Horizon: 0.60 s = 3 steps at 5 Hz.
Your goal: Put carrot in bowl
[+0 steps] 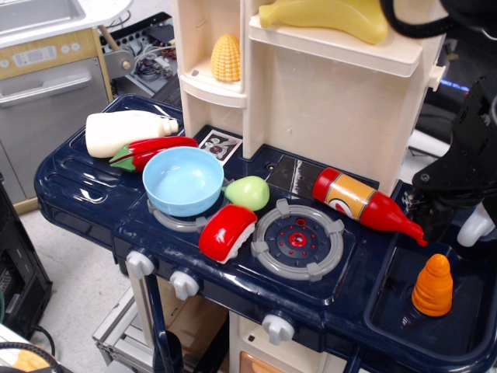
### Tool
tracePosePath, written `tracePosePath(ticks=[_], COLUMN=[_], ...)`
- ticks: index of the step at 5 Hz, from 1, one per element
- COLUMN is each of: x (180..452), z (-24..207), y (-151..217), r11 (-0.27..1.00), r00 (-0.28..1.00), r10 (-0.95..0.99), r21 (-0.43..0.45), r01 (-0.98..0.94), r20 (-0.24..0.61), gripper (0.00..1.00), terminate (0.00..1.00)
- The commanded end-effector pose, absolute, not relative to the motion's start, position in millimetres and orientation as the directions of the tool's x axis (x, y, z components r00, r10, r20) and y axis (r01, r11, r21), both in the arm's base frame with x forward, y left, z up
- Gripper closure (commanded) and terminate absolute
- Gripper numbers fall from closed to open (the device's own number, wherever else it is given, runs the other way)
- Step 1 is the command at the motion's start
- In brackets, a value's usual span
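- Observation.image view: the robot's black hand hangs at the right edge of the toy kitchen bench, above the dark sink basin.
- Its fingers are dark against a dark background; whether they stand wide or narrow cannot be told, and nothing is seen held between them.
- The hand sits just above the carrot, with a gap between them; its lower tip lies near the nozzle end of the ketchup bottle.
- The carrot, bright orange and ridged, stands upright in the sink basin at the bench's right side.
- The bowl, light blue and with nothing in it, rests on the left burner ring, well apart from the carrot.
- A pale green pear touches the bowl's right rim; a red-and-white toy lies just in front of it.
- A grey burner ring lies between the bowl and the sink.
- A red chilli and a white bottle lie behind the bowl on the left.
- A corn cob stands on the cream shelf above; a yellow toy lies on the top shelf.
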State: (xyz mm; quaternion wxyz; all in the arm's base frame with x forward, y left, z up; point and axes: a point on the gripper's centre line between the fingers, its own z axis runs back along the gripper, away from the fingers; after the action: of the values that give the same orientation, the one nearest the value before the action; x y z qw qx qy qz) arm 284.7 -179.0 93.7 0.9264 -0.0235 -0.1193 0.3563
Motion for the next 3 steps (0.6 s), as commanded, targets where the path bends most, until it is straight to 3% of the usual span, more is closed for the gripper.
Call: tracePosePath(ticks=[1,3], x=[301,299], z=[75,46], y=[-184,-183], r11=[0.72,0.721], r00=[0.688,0.688], r10=[0.694,0.692], r21=[-0.187,-0.183], r01=[-0.669,-0.668], r20=[0.212,0.216], gripper=[0.0,0.0], terminate=[0.0,0.0])
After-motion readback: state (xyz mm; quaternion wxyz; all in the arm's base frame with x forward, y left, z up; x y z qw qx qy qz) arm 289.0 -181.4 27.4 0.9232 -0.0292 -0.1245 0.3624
